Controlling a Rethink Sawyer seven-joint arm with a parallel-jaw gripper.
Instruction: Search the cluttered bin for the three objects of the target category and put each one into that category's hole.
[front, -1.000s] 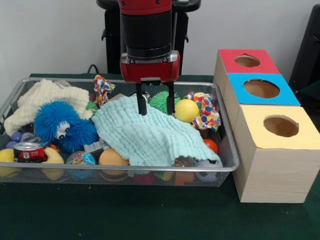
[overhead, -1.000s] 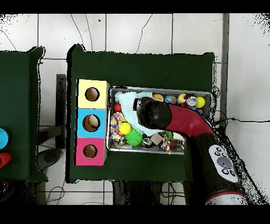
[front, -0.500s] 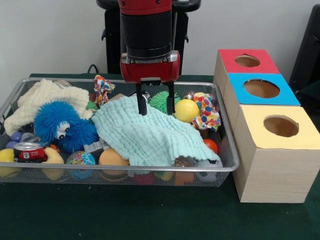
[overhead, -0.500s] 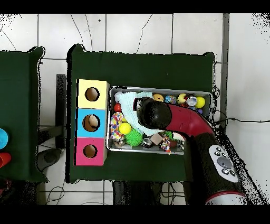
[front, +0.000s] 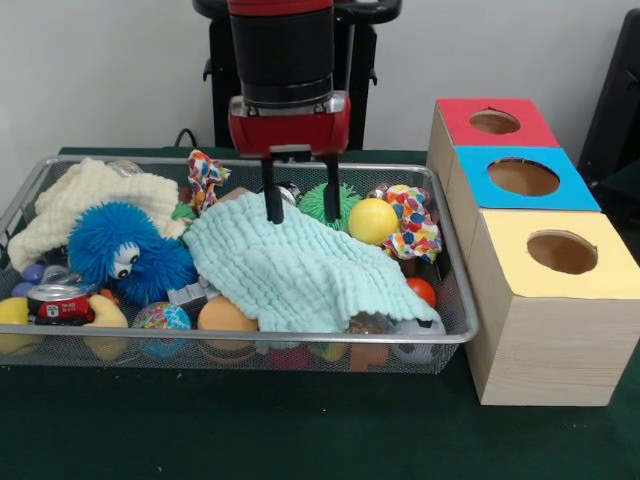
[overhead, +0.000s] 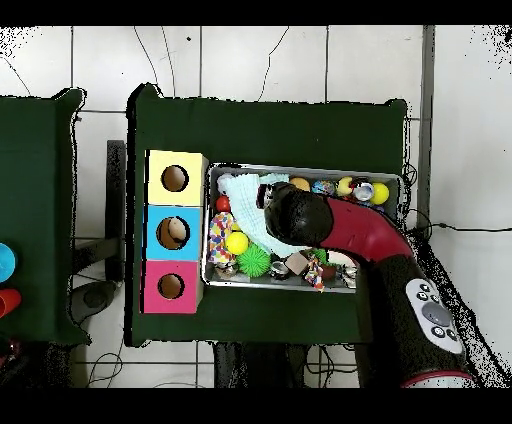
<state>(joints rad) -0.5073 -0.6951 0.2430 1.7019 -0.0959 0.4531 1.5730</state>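
Note:
My gripper is open, its two black fingers standing apart over the back edge of a mint green cloth that lies in the middle of the wire bin; nothing is between them. Just behind the right finger is a green spiky ball, and a yellow ball lies to its right. Three boxes with holes stand right of the bin: red, blue, yellow. In the overhead view the arm covers the gripper and much of the bin.
The bin also holds a blue fuzzy toy, a cream cloth, a colourful rope toy, a soda can, an orange ball and a red ball. The mint cloth hides what lies under it.
In the front view the gripper has risen a little and shifted slightly left, its fingertips lifting off the mint cloth. The objects in the bin have not moved.

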